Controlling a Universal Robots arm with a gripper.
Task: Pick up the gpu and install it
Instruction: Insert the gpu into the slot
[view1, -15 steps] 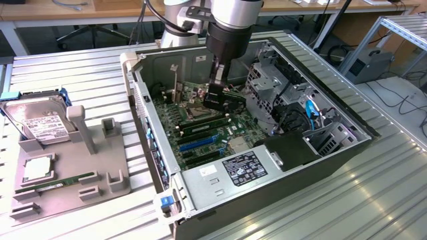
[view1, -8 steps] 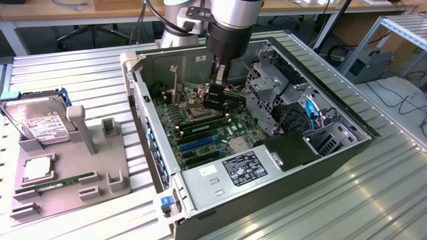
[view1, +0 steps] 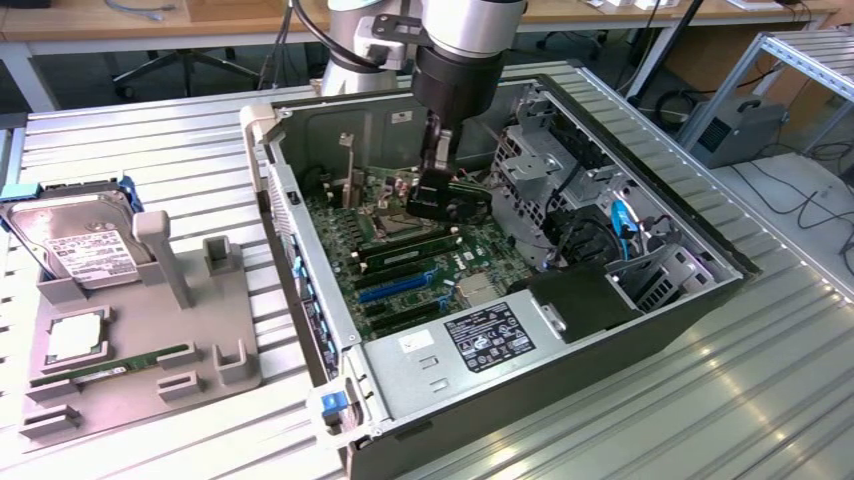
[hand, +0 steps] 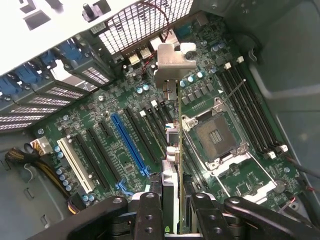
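**GPU held edge-on above the motherboard**

Exterior view: gripper (view1: 434, 205) lowered inside the open computer case (view1: 667, 300), over the green motherboard (view1: 414, 270). Hard drive (view1: 80, 240) and RAM stick (view1: 114, 362) on the grey holder (view1: 200, 375), at the exterior view's left.

Wrist view: fingers (hand: 150, 212) clamped on the gpu (hand: 176, 150), seen edge-on and upright, silver bracket (hand: 172, 62) at the far end. Hanging over the motherboard (hand: 100, 107), between the blue slot (hand: 130, 145) and the CPU socket (hand: 217, 137).

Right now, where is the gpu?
The gripper holds the gpu on edge over the motherboard inside the computer case, beside the CPU socket.
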